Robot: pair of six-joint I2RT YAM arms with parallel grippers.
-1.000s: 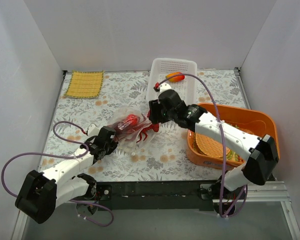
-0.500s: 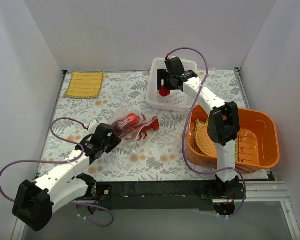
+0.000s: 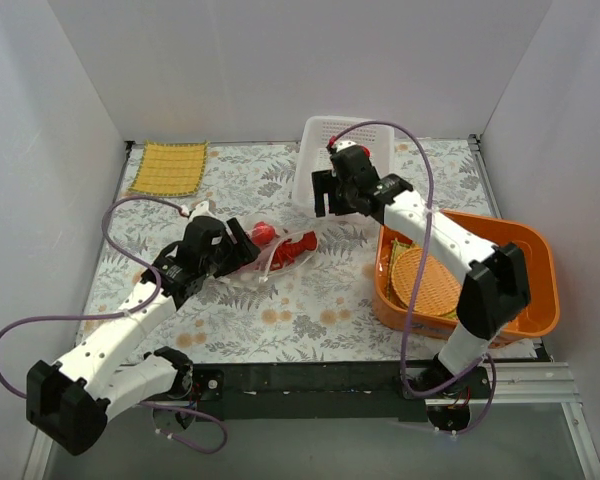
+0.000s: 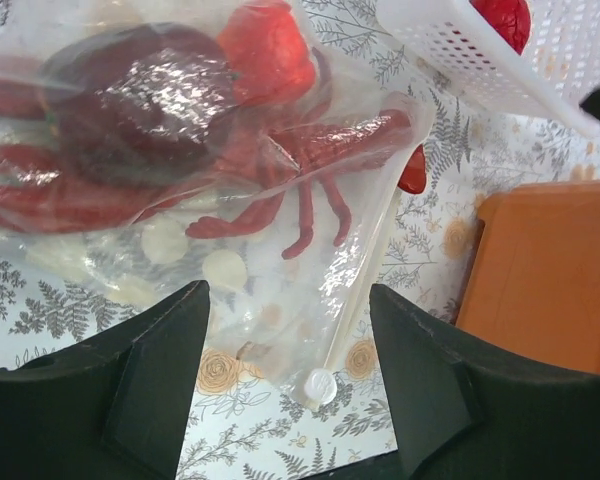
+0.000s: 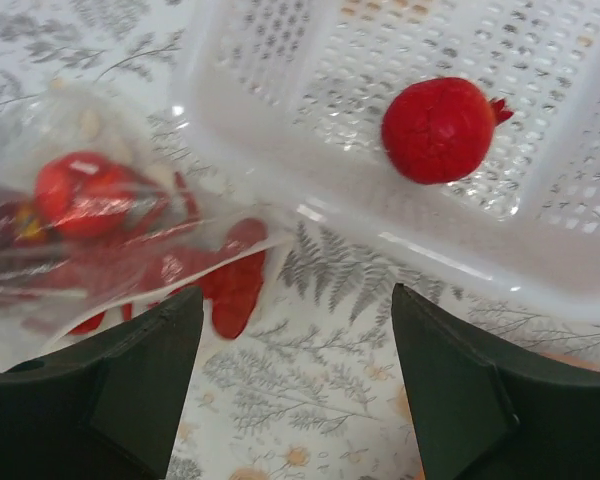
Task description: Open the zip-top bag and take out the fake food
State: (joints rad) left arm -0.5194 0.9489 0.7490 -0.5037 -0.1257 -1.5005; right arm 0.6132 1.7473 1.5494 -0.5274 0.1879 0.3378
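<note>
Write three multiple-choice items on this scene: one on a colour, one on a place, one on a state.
1. What colour is the bin holding the round woven mat? A blue; B orange; C green.
2. Where is the red round fruit? A in the white basket; B in the bin; C on the woven mat.
3. The right gripper is: A shut on the fruit; B shut on the basket's rim; C open.
Key: 1 B, its walls are orange. 2 A, it lies on the basket's perforated floor. 3 C, its fingers stand wide apart with nothing between them.
</note>
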